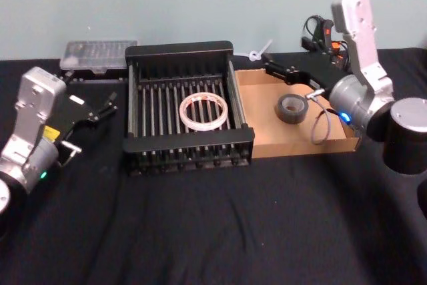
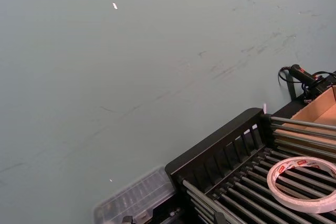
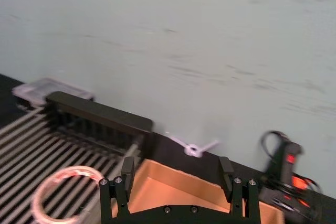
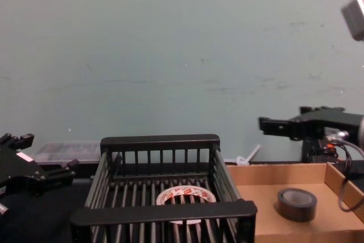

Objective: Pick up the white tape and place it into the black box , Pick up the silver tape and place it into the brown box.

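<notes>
The white tape point(image 1: 203, 112) lies flat on the barred floor of the black box point(image 1: 180, 50), nearer the right side. The silver tape point(image 1: 292, 109) sits on its side face on the floor of the brown box point(image 1: 267, 148), which stands touching the black box on its right. Judged from how things lie, both placements look done, and the step in hand is getting the arms clear.

The right gripper point(image 1: 277, 71) hangs above the far left part of the brown box, up and away from the silver tape; its jaws stand apart and hold nothing, with a clear gap between the two fingers point(image 3: 127, 167) in the right wrist view. The left gripper point(image 1: 107, 106) rests to the left of the black box, above the black cloth point(image 1: 213, 231), also holding nothing; its jaws look apart.

To finish well, the right arm should lift straight up before it swings back, so the fingers do not clip the cardboard wall or the rim of the black box. The grey cable point(image 1: 320, 125) looping beside the silver tape is worth watching, since it could snag the roll or drag the light cardboard tray sideways.
</notes>
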Action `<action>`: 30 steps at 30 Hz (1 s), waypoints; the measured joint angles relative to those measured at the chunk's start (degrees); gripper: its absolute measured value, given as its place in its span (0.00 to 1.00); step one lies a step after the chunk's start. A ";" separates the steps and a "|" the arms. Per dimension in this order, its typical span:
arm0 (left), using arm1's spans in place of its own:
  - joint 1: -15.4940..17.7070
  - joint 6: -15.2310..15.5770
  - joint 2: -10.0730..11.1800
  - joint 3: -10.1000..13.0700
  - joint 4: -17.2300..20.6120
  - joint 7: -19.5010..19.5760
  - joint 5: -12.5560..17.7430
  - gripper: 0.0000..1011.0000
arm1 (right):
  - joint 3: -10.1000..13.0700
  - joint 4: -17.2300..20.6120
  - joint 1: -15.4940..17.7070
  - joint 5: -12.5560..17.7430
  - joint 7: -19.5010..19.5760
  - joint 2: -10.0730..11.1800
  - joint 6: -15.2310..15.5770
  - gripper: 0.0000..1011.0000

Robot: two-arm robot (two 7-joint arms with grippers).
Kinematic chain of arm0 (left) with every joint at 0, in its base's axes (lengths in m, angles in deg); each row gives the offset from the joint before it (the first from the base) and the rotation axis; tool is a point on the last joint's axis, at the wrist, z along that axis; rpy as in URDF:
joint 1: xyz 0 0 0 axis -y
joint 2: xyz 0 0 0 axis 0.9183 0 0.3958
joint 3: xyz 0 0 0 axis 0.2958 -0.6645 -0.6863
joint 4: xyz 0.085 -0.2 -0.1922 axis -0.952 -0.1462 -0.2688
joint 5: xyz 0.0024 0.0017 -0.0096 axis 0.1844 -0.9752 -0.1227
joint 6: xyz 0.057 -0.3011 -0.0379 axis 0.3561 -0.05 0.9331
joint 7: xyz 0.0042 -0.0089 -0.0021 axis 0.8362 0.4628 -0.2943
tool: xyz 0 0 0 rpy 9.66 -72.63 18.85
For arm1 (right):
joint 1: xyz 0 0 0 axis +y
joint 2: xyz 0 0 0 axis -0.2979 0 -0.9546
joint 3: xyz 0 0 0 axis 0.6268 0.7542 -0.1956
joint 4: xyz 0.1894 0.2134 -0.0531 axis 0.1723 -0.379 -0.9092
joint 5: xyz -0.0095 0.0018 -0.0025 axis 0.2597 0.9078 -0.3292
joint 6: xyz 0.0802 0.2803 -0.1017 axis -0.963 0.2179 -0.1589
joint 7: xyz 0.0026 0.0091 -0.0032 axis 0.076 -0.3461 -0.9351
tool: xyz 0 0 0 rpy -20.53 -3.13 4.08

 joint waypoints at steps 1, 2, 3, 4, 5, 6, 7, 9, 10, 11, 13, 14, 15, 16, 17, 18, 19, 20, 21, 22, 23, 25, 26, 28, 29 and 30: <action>0.00 0.00 0.00 0.00 0.00 0.00 0.00 0.99 | 0.27 0.08 0.31 -0.23 0.43 0.04 -0.24 0.99; 0.00 0.00 0.00 0.00 0.00 0.00 0.00 0.99 | 0.81 0.18 0.93 -0.69 1.23 0.10 -0.70 0.99; 0.00 0.00 0.00 0.00 0.00 0.00 0.00 0.99 | 1.07 0.18 1.23 -0.95 1.56 0.11 -0.95 0.99; 0.00 0.00 0.00 0.00 0.00 0.00 0.00 0.99 | 1.46 0.17 1.75 -1.38 2.17 0.12 -1.42 0.99; 0.00 0.00 0.00 0.00 0.00 0.00 0.00 0.99 | 1.63 0.11 2.00 -1.66 2.44 0.12 -1.72 0.99; 0.00 0.00 0.00 0.00 0.00 0.00 0.00 0.99 | 1.79 -0.01 2.24 -1.94 2.72 0.12 -2.01 0.99; 0.00 0.00 0.00 0.00 0.00 0.00 0.00 0.99 | 1.91 -0.16 2.48 -2.21 3.00 0.12 -2.32 0.99; 0.01 0.00 0.00 0.00 0.00 0.00 0.00 0.99 | 2.22 -0.54 3.11 -3.03 3.74 0.07 -3.31 0.99; 0.00 0.00 0.00 0.00 0.00 0.00 0.00 0.99 | 2.30 -0.69 3.29 -3.30 3.98 0.05 -3.60 0.99; 0.00 0.00 0.00 0.00 0.00 0.00 0.00 0.99 | 2.41 -0.85 3.47 -3.54 4.18 0.00 -3.83 0.99; 0.00 0.00 0.00 0.00 0.00 0.00 0.00 0.99 | 2.72 -1.48 3.91 -4.04 4.59 -0.19 -4.19 0.99; 0.00 0.00 0.00 0.00 0.00 0.00 0.00 0.99 | 2.91 -1.94 4.13 -4.28 4.74 -0.32 -4.23 0.99; 0.00 0.00 0.00 0.00 0.00 0.00 0.00 0.99 | 2.99 -2.17 4.22 -4.41 4.79 -0.39 -4.23 0.99; 0.00 0.00 0.00 0.00 0.00 0.00 0.00 0.99 | 3.07 -2.41 4.29 -4.52 4.81 -0.46 -4.23 0.99; 0.00 0.00 0.00 0.00 0.00 0.00 0.00 0.99 | 3.23 -2.90 4.34 -4.70 4.82 -0.64 -4.23 0.99; 0.00 0.00 0.00 0.00 0.00 0.00 0.00 0.99 | 3.29 -3.14 4.35 -4.79 4.81 -0.74 -4.23 0.99; 0.00 0.00 0.00 0.00 0.00 0.00 0.00 0.99 | 3.34 -3.38 4.35 -4.90 4.81 -0.85 -4.22 0.99; 0.00 0.00 0.00 0.00 0.00 0.00 -0.01 0.99 | 3.39 -3.64 4.34 -5.01 4.81 -0.97 -4.20 0.99; 0.00 0.00 0.00 0.00 0.00 0.00 0.00 0.99 | 3.45 -4.08 4.30 -5.21 4.79 -1.17 -4.14 0.99; 0.00 0.00 0.00 0.00 0.00 0.00 0.00 0.99 | 3.49 -4.27 4.25 -5.34 4.78 -1.27 -4.07 0.99; 0.00 0.00 0.00 0.00 0.00 0.00 0.00 0.99 | 3.55 -4.58 4.18 -5.50 4.77 -1.44 -3.96 0.99; 0.01 0.00 0.00 0.00 0.00 0.00 0.00 0.99 | 3.55 -4.57 4.17 -5.50 4.74 -1.42 -3.96 0.99; 0.00 0.00 0.00 0.00 0.00 0.00 0.00 0.99 | 3.54 -4.56 4.17 -5.50 4.74 -1.41 -3.96 0.99; 0.00 0.00 0.00 0.00 0.00 0.00 0.00 0.99 | 3.53 -4.50 4.16 -5.50 4.74 -1.37 -3.95 0.99; 0.00 0.00 0.00 0.00 0.00 0.00 -0.01 0.99 | 3.52 -4.44 4.16 -5.49 4.73 -1.35 -3.94 0.99; 0.00 0.00 0.00 0.00 0.00 0.00 -0.01 0.99 | 3.52 -4.44 4.16 -5.49 4.73 -1.35 -3.94 0.99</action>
